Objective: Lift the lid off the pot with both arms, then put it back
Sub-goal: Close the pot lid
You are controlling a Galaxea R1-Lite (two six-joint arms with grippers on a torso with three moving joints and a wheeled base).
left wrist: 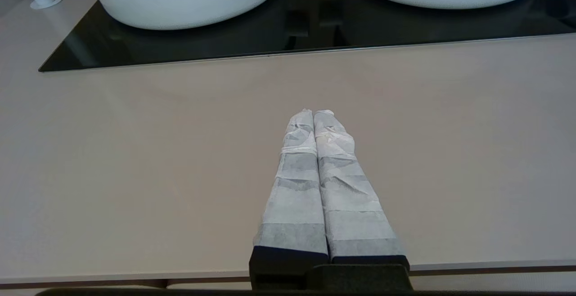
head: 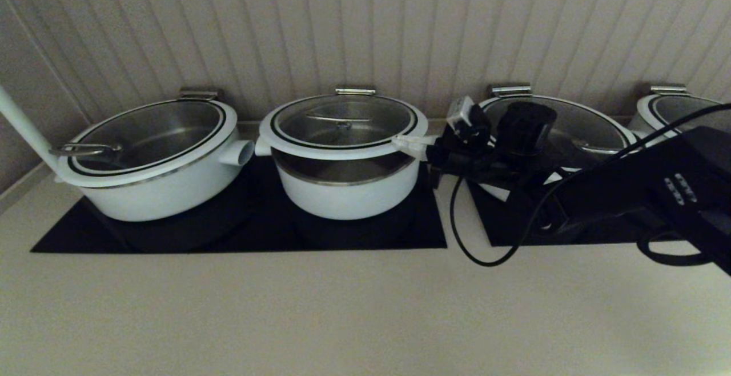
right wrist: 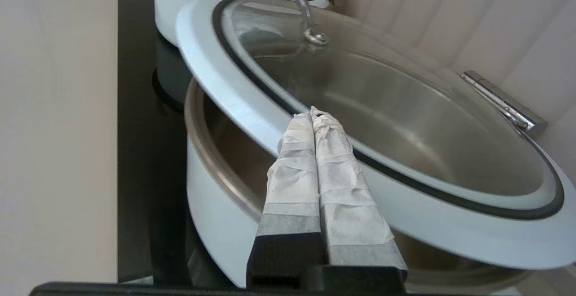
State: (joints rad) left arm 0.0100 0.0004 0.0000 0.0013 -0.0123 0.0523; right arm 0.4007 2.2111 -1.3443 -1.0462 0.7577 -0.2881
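Note:
The pot (head: 354, 193) stands in the middle, on the right half of the left black cooktop. The lid (head: 342, 127) sits raised above it, and a gap shows the steel inside under its front rim. My right gripper (head: 406, 143) is shut, with its tips lying against the lid's right rim (right wrist: 252, 107). In the right wrist view the right gripper (right wrist: 311, 110) reaches the lid's black ring, with the pot (right wrist: 211, 188) below. I cannot tell whether it carries the lid. My left gripper (left wrist: 313, 112) is shut and empty, low over the bare counter, out of the head view.
A wider white pot (head: 154, 182) stands on the left. Another one (head: 594, 130) sits behind my right arm, and a third (head: 679, 107) at the far right. A white pole (head: 23, 124) leans at the left edge. The beige counter (head: 342, 319) runs along the front, and a panelled wall stands close behind.

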